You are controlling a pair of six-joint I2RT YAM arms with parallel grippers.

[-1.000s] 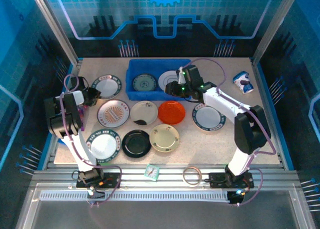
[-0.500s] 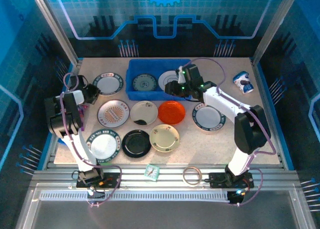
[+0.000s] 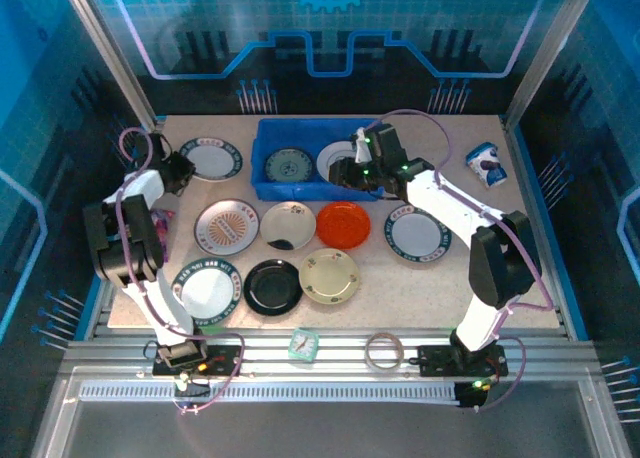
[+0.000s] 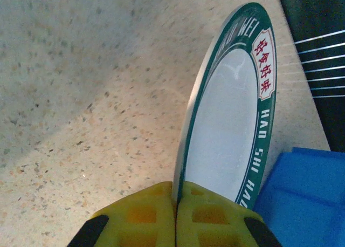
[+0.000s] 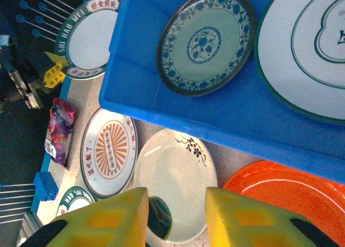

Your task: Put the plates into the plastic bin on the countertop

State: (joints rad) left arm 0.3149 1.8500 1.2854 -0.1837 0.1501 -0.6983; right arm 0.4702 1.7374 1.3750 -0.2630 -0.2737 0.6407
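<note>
My left gripper (image 3: pixel 180 171) (image 4: pixel 176 198) is shut on the near rim of a white plate with a green lettered rim (image 3: pixel 212 158) (image 4: pixel 232 112), at the back left of the countertop (image 3: pixel 440 288), beside the blue bin (image 3: pixel 300 190) (image 4: pixel 302 193). My right gripper (image 3: pixel 345 174) (image 5: pixel 175 214) hangs open and empty over the bin's front wall (image 5: pixel 215 117). Inside the bin lie a blue-patterned plate (image 3: pixel 289 164) (image 5: pixel 207 39) and a white plate with green lines (image 3: pixel 335 158) (image 5: pixel 307 58). In front of the bin lie the sunburst plate (image 3: pixel 226 226) (image 5: pixel 109 150), a cream flowered plate (image 3: pixel 288 225) (image 5: pixel 175 177) and the orange plate (image 3: pixel 343 224) (image 5: pixel 291 196).
More plates lie nearer me: green-rimmed ones (image 3: pixel 208 286) (image 3: pixel 417 233), a black one (image 3: pixel 273 286), a cream one (image 3: pixel 329 275). A snack packet (image 3: pixel 160 221) (image 5: pixel 58 129) lies at the left edge, a blue-white object (image 3: pixel 487 164) at the back right, a tape ring (image 3: pixel 384 352) on the front rails.
My left gripper has drawn its green-rimmed plate back and a little left, away from the sunburst plate. My right gripper has risen slightly over the bin's front wall.
</note>
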